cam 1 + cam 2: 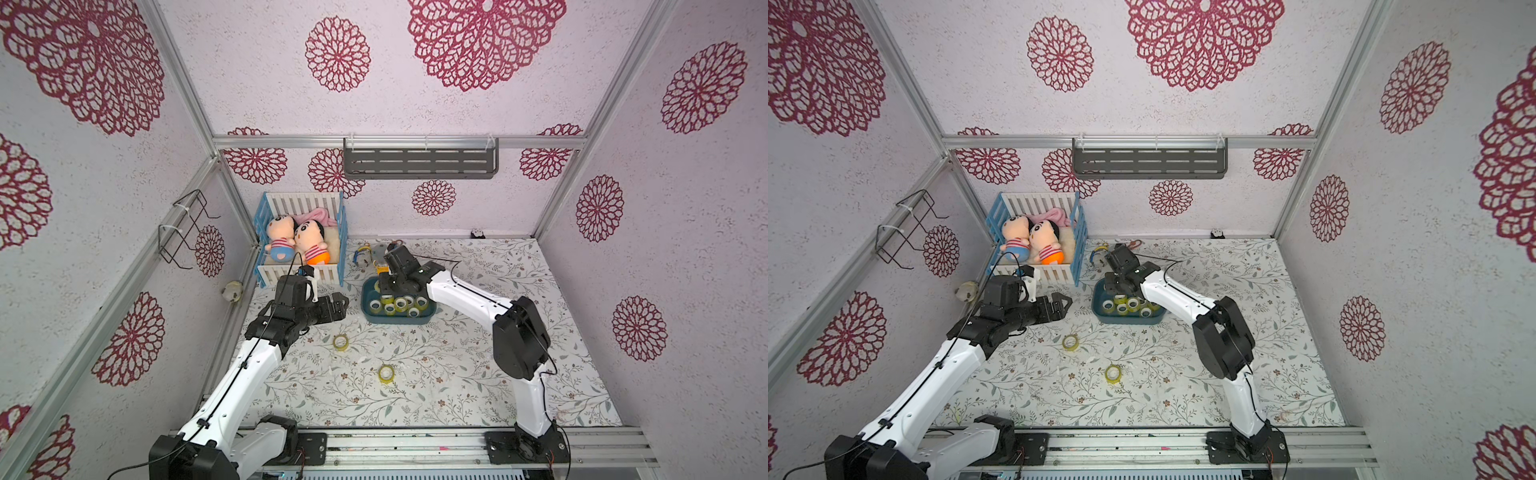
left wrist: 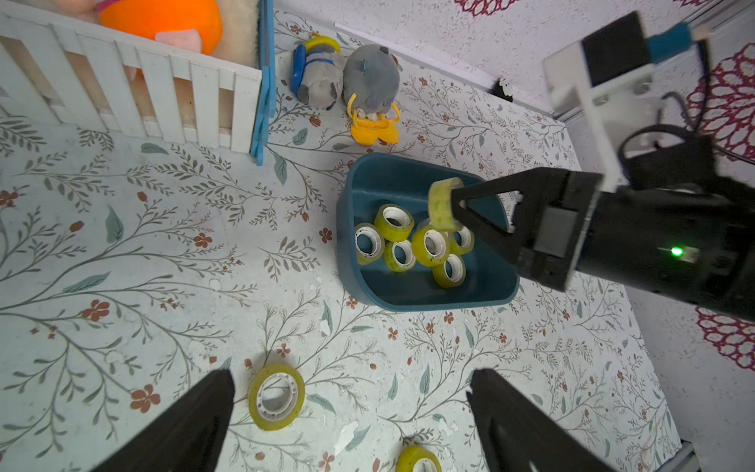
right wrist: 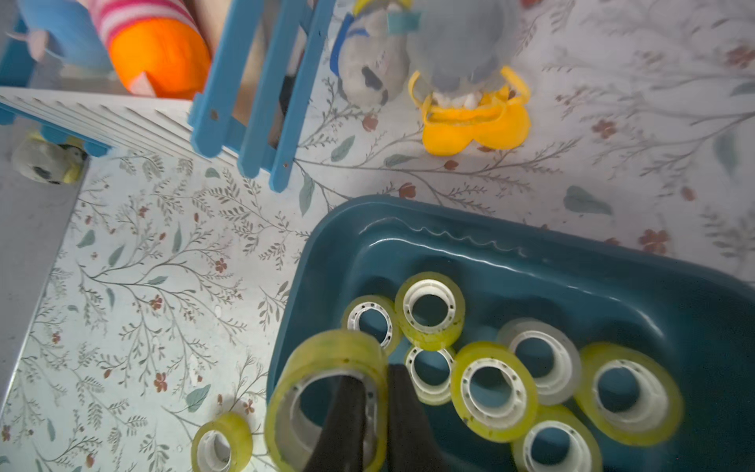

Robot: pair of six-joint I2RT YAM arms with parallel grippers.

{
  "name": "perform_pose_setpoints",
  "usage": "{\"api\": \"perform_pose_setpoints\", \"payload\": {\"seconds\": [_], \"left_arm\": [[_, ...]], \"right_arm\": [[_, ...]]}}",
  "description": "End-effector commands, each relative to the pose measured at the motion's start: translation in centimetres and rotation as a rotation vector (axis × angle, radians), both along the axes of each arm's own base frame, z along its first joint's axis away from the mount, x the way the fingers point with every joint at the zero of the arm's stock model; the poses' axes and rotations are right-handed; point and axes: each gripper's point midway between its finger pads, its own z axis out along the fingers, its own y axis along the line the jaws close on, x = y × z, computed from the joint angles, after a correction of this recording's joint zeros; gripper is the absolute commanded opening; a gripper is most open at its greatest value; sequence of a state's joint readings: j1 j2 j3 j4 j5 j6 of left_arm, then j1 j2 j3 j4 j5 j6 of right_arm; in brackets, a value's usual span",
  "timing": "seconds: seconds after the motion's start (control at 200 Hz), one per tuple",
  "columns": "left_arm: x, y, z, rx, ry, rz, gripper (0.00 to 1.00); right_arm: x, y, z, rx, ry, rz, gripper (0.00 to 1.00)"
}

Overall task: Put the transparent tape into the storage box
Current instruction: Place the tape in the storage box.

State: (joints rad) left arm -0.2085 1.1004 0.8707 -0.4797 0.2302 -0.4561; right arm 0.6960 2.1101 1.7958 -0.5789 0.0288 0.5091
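Observation:
The storage box [image 1: 367,311] is a dark teal tub mid-table, seen in both top views, and several yellowish transparent tape rolls [image 2: 431,245] lie in it. My right gripper [image 3: 378,374] is shut on one tape roll [image 3: 322,351], one finger through the core and one outside. It holds this roll [image 2: 443,204] upright just above the box [image 3: 531,261], near the end toward the crib. Two more rolls [image 1: 340,342] [image 1: 386,373] lie flat on the table in front of the box. My left gripper [image 2: 351,380] hangs open and holds nothing, left of the box, with one loose roll [image 2: 277,396] beside a fingertip.
A blue-and-white toy crib [image 1: 303,237] with dolls stands at the back left. Two small plush toys [image 2: 347,81] lie just behind the box. A grey shelf [image 1: 419,158] hangs on the back wall and a wire rack [image 1: 187,226] on the left wall.

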Motion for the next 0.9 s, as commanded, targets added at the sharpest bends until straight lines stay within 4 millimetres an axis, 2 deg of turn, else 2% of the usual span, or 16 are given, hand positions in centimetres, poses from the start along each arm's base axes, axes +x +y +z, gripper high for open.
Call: {"api": "perform_pose_setpoints", "payload": {"seconds": [0.0,0.03,0.065,0.095,0.155,0.215,0.325,0.46,0.551,0.646,0.736,0.896], "left_arm": [[0.2,-0.3,1.1,-0.019,-0.019,-0.023,0.97],[0.2,-0.3,1.2,-0.015,-0.02,-0.02,0.97],[0.1,-0.1,1.3,-0.011,-0.021,-0.015,0.97],[0.1,0.0,1.4,-0.007,-0.026,-0.009,0.97],[0.0,0.2,1.7,-0.002,-0.041,0.0,0.97],[-0.1,0.2,1.9,-0.008,-0.059,0.0,0.97],[-0.1,0.2,2.2,-0.011,-0.07,-0.001,0.97],[0.0,0.2,1.8,-0.006,-0.055,0.002,0.97],[0.1,0.2,1.4,-0.005,-0.033,0.0,0.97],[0.2,0.0,0.9,-0.004,-0.003,-0.004,0.97],[0.1,-0.2,0.8,-0.013,0.012,-0.013,0.97],[0.0,0.1,0.6,-0.006,0.0,0.009,0.97]], "right_arm": [[0.3,1.1,-0.4,0.024,0.045,0.004,0.01],[0.5,1.3,-0.9,0.021,0.056,0.001,0.09],[0.7,1.3,-1.4,0.01,0.066,-0.003,0.3],[1.0,1.2,-1.5,-0.004,0.067,-0.015,0.42],[1.4,1.2,-1.8,-0.025,0.071,-0.027,0.5],[1.6,1.3,-1.2,-0.024,0.06,-0.023,0.56],[1.9,1.0,1.1,-0.028,0.01,-0.017,0.58],[1.3,0.0,5.9,-0.004,-0.078,-0.003,0.58],[-0.3,-0.6,8.6,0.044,-0.115,0.025,0.57],[-2.7,-2.1,10.3,0.094,-0.143,0.038,0.56],[-6.0,-4.0,9.9,0.133,-0.135,0.032,0.56],[-13.1,-7.1,5.8,0.137,-0.041,0.008,0.57]]}}
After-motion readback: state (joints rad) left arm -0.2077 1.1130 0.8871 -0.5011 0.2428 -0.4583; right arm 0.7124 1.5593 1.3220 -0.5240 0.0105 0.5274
